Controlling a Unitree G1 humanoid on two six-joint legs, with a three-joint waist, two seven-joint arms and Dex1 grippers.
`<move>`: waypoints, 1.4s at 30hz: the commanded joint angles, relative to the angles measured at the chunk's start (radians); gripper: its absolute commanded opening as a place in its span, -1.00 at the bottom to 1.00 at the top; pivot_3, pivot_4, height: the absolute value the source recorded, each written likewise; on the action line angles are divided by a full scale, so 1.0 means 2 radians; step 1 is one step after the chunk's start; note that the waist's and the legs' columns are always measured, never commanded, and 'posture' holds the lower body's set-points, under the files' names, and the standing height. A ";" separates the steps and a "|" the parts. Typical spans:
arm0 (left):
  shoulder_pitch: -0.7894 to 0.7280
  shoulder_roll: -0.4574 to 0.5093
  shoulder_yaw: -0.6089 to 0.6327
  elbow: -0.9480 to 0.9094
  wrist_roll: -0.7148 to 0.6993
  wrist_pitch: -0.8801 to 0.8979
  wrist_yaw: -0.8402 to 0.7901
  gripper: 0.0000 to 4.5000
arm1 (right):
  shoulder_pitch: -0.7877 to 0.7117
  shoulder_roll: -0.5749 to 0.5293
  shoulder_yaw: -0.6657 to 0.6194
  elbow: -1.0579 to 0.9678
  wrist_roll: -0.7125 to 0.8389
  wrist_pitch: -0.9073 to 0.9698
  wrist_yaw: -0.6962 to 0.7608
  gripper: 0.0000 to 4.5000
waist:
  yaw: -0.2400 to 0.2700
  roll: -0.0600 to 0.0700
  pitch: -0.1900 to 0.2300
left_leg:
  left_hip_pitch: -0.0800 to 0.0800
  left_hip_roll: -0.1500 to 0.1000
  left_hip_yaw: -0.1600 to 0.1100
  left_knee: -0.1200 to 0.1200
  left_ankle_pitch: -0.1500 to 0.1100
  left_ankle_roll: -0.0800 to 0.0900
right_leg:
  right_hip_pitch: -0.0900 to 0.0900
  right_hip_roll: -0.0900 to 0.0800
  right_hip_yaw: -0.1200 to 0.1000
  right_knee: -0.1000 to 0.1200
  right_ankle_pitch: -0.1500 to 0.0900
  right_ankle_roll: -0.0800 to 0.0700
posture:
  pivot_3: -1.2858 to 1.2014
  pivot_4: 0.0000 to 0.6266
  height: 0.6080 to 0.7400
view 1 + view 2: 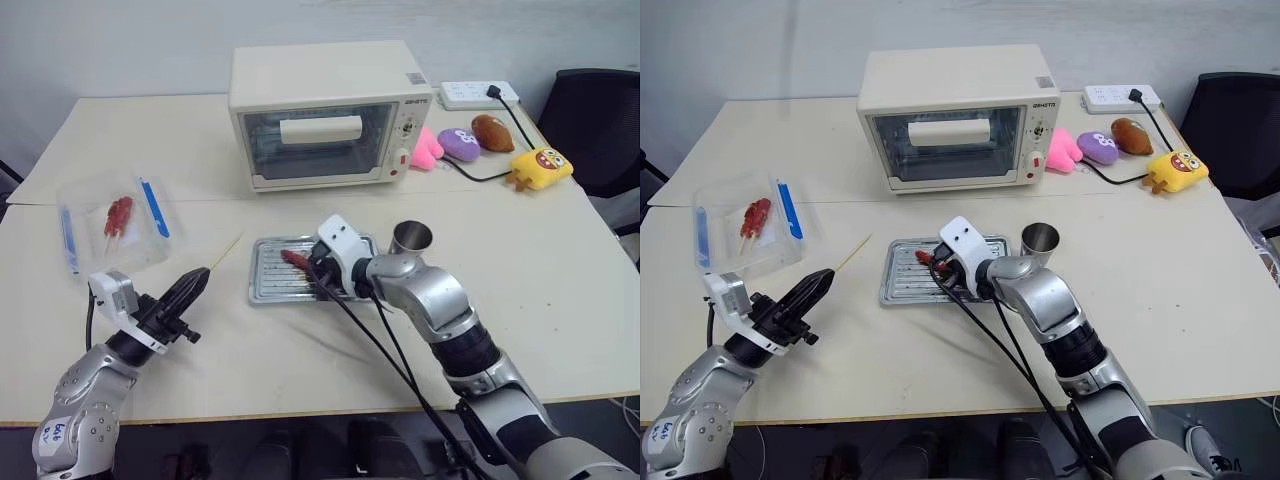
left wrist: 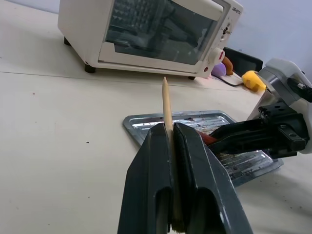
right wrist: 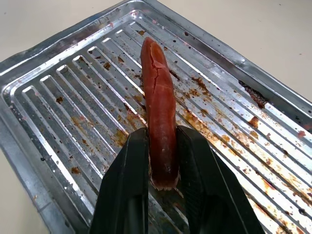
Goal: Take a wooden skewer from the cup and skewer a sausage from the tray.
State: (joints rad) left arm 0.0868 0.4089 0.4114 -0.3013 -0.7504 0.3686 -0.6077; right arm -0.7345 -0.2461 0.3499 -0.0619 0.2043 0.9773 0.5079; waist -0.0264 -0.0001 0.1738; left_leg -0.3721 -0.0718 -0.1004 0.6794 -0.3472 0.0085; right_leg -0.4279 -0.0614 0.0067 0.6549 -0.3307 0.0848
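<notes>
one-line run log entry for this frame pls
left gripper: shut on wooden skewer | right gripper: shut on sausage over tray | cup: upright beside tray | skewering: not yet

Gripped sausage (image 3: 160, 131) above tray (image 3: 58, 87)

L arm low by the table's near-left edge, forearm angled fwd and inward, left gripper (image 1: 200, 280) tilted slightly up, fingers (image 2: 151, 180) pinched tight on the wooden skewer (image 2: 166, 105). R arm reaching across toward mid-table, elbow bent, wrist pitched down, right gripper (image 3: 163, 161) aimed down and leftward, both fingers (image 3: 131, 175) pressing the sausage (image 3: 158, 102) from either side.
</notes>
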 commanded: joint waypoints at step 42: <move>-0.053 0.063 -0.004 0.052 -0.013 0.007 -0.100 -1.00 | 0.069 -0.162 0.006 -0.033 -0.020 -0.195 0.208 0.09 | 0.002 0.000 0.000 | 0.000 0.000 0.000 0.000 0.000 0.000 | 0.001 0.000 0.000 -0.001 0.000 0.000 | 0.03 -0.52 1.00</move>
State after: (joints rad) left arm -0.0162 0.5359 0.3979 -0.1813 -0.7800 0.4022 -0.8070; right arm -0.5778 -0.5570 0.3521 -0.1153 0.1791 0.6222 0.9029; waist -0.0222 -0.0006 0.1742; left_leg -0.3721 -0.0713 -0.1002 0.6792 -0.3472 0.0086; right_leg -0.4269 -0.0614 0.0066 0.6528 -0.3307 0.0849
